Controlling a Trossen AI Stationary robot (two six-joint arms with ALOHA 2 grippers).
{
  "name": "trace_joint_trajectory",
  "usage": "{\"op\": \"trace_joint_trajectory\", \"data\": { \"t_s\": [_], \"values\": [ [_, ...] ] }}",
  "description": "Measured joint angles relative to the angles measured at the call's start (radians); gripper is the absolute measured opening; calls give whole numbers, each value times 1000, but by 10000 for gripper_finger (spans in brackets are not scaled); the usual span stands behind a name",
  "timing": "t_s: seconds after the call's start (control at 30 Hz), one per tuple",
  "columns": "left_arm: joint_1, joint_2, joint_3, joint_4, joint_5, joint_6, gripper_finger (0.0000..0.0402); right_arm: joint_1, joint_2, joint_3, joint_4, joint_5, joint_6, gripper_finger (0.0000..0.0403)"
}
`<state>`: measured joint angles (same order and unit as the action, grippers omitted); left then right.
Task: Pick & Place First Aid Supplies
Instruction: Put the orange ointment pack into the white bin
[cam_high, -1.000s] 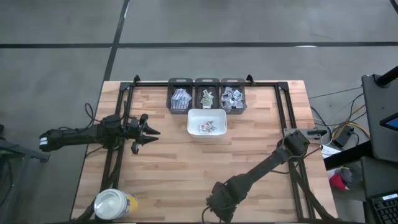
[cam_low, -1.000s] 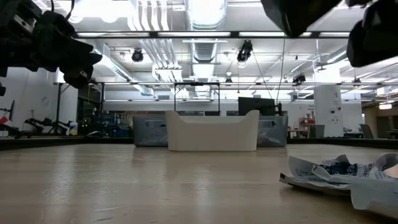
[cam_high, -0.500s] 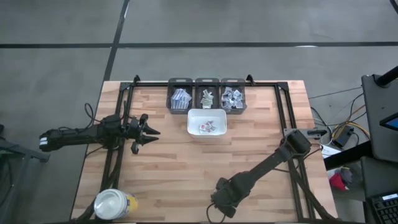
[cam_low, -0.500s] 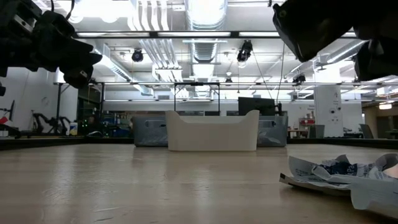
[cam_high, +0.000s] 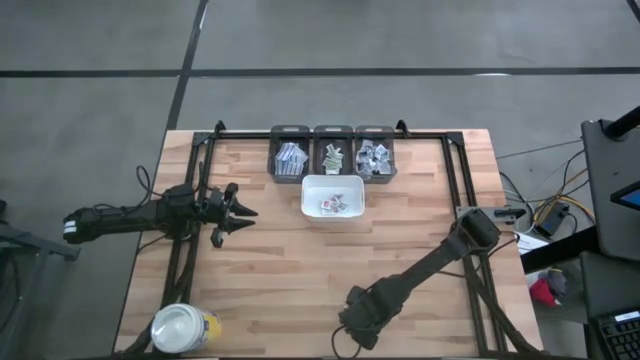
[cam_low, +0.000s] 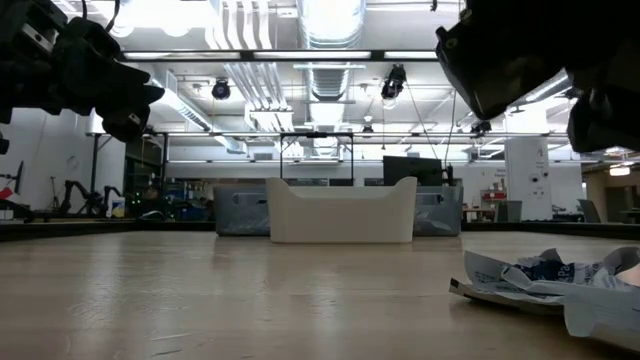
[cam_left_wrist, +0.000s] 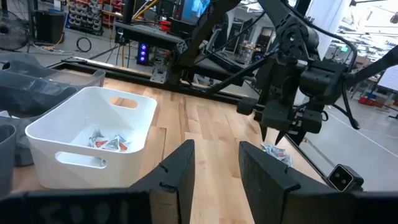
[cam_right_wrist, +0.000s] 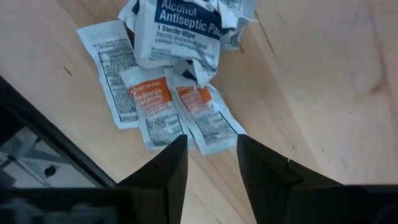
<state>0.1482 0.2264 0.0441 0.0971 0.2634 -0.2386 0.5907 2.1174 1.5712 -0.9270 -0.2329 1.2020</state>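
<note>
The first aid supplies lie as a small heap of packets (cam_right_wrist: 177, 81) flat on the wood near the table's front edge: an alcohol wipe packet (cam_right_wrist: 181, 28) and white sachets with orange print (cam_right_wrist: 200, 106). The low view shows the heap (cam_low: 545, 280) from the side. My right gripper (cam_right_wrist: 211, 163) hangs open just above this heap, pointing steeply down, and touches nothing; the left wrist view shows it (cam_left_wrist: 280, 135) over the packets (cam_left_wrist: 277, 153). More packets (cam_left_wrist: 111, 142) lie in the white tray (cam_high: 333, 197). My left gripper (cam_high: 238, 212) waits open at the table's left, level.
Three grey bins (cam_high: 333, 155) with packets stand in a row behind the tray at the far edge. A yellow jar with a white lid (cam_high: 183, 328) stands at the near left corner. A black frame (cam_high: 455, 160) runs around the table.
My right gripper has come down toward the heap of packets near the front edge, and a little toward the table's far edge. The packets lie as before.
</note>
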Motion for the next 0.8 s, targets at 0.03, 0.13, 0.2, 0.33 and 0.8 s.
{"op": "trace_joint_trajectory", "data": {
  "t_s": [0.03,0.13,0.2,0.33,0.8],
  "values": [
    [0,0,0,0,0,0,119,0,0,-10,17,0,5,139],
    [0,0,0,0,0,0,119,0,0,-31,51,0,12,138],
    [0,0,0,0,0,0,120,0,0,-38,49,0,14,135],
    [0,0,0,0,0,0,120,0,0,-49,47,0,13,126],
    [0,0,0,0,0,2,120,-1,-5,-99,55,-4,7,67]
  ]
}}
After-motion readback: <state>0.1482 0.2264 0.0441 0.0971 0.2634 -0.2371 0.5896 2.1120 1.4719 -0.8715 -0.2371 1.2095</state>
